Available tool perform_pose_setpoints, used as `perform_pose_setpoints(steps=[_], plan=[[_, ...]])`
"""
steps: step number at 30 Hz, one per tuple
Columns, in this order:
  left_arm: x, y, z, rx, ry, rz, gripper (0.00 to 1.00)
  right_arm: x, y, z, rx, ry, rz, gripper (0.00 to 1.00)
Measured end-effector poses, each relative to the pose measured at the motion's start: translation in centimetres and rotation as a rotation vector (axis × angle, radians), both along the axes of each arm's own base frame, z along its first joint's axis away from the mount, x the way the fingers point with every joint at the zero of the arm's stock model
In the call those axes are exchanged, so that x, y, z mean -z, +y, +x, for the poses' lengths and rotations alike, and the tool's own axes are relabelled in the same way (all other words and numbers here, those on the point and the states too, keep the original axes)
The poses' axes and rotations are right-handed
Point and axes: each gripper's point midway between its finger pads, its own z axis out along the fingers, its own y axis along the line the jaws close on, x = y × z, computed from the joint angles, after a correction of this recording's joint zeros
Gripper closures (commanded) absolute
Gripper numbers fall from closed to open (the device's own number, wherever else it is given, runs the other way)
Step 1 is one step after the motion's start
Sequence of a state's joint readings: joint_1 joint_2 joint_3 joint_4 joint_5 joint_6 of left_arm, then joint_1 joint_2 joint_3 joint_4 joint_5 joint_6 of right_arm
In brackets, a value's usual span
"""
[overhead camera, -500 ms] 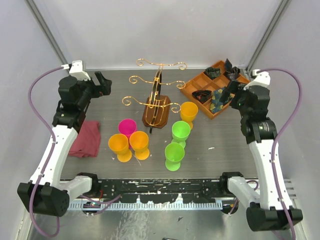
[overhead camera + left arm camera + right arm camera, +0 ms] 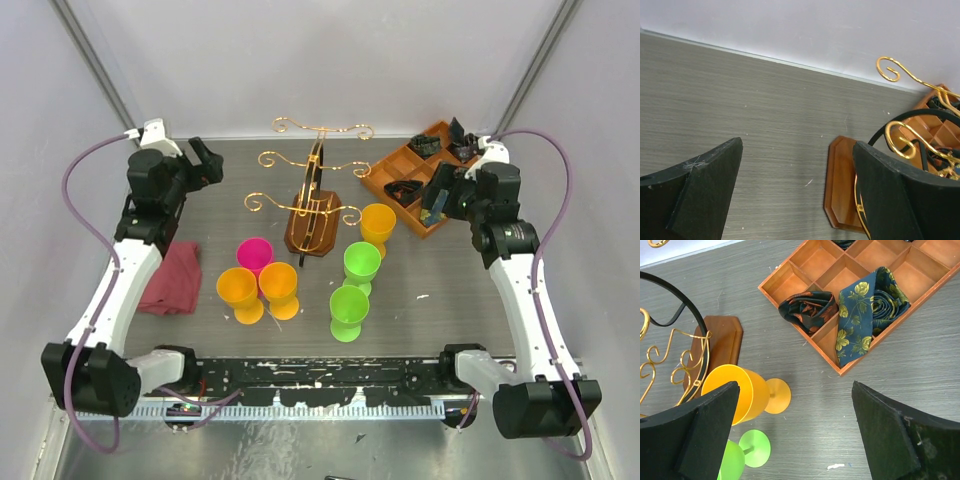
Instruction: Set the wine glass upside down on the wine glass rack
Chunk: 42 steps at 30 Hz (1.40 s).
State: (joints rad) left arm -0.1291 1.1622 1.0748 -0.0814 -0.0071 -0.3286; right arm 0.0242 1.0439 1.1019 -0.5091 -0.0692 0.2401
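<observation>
**Both grippers wide open and empty, glasses on the table by the rack**

The left gripper (image 2: 205,163) hangs over the far left of the table (image 2: 450,290) with its jaws spread wide. Nothing lies between them, and in the left wrist view bare table and part of the rack's base show in the gap. The right gripper (image 2: 441,193) is spread just as wide and holds nothing. It hovers at the near edge of the orange tray (image 2: 396,160), above the strip of table between that tray and the rightmost orange glass (image 2: 378,222).

The wine glass rack (image 2: 312,215) stands upright at the centre back, its gold wire arms reaching out to both sides. Six wine glasses stand mouths up on the table. The rightmost orange glass is just beside the rack's base on its right. The two green glasses (image 2: 361,263) stand in front of that one, and the pink glass (image 2: 254,255) and two more orange glasses (image 2: 279,285) cluster front left of the base.

Open table lies between the left gripper and the rack. A red cloth (image 2: 172,275) lies by the left edge. Rolled ties (image 2: 867,307) fill some of the tray's compartments.
</observation>
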Motion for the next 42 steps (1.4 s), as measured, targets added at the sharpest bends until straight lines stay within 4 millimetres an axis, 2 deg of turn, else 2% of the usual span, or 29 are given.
perform_pose_setpoints(steps=[6, 11, 14, 18, 21, 23, 26, 30, 33, 35, 37, 42], plan=[[3.0, 0.3, 2.7, -0.059, 0.055, -0.042, 0.02, 0.8, 0.3, 0.5, -0.031, 0.022, -0.012, 0.02], [6.0, 0.5, 3.9, -0.078, 0.105, -0.028, 0.02, 3.3, 1.6, 2.1, -0.071, 0.06, 0.006, 0.03], [7.2, 0.6, 3.7, -0.085, 0.12, -0.023, 0.02, 6.1, 4.0, 2.6, -0.128, 0.117, 0.023, 0.03], [7.3, 0.9, 4.0, -0.101, 0.096, -0.024, 0.02, 9.0, 7.8, 3.6, -0.209, 0.179, -0.004, 0.02], [6.8, 1.0, 4.6, -0.114, 0.082, -0.015, 0.02, 9.8, 10.0, 4.4, -0.244, 0.21, -0.036, 0.02], [6.3, 1.0, 5.5, -0.122, 0.089, -0.008, 0.02, 9.1, 10.5, 5.3, -0.24, 0.218, -0.057, 0.01], [5.3, 0.8, 6.5, -0.122, 0.079, -0.01, 0.02, 6.2, 9.8, 7.0, -0.187, 0.195, -0.087, 0.0], [2.9, 0.9, 6.7, -0.128, 0.064, -0.001, 0.02, -0.4, 8.4, 7.8, -0.115, 0.104, -0.107, 0.0], [0.4, 1.1, 6.9, -0.135, 0.03, 0.004, 0.02, -3.4, 7.7, 6.9, -0.092, 0.068, -0.11, 0.0], [-0.5, 1.2, 6.5, -0.14, 0.012, 0.004, 0.02, -4.3, 7.2, 5.7, -0.088, 0.074, -0.113, 0.0], [-0.5, 1.3, 5.8, -0.141, 0.01, 0.004, 0.02, -4.3, 6.9, 4.5, -0.091, 0.099, -0.115, 0.0], [1.1, 1.5, 3.8, -0.136, 0.042, 0.009, 0.02, -2.5, 6.6, 2.0, -0.114, 0.147, -0.118, 0.0]])
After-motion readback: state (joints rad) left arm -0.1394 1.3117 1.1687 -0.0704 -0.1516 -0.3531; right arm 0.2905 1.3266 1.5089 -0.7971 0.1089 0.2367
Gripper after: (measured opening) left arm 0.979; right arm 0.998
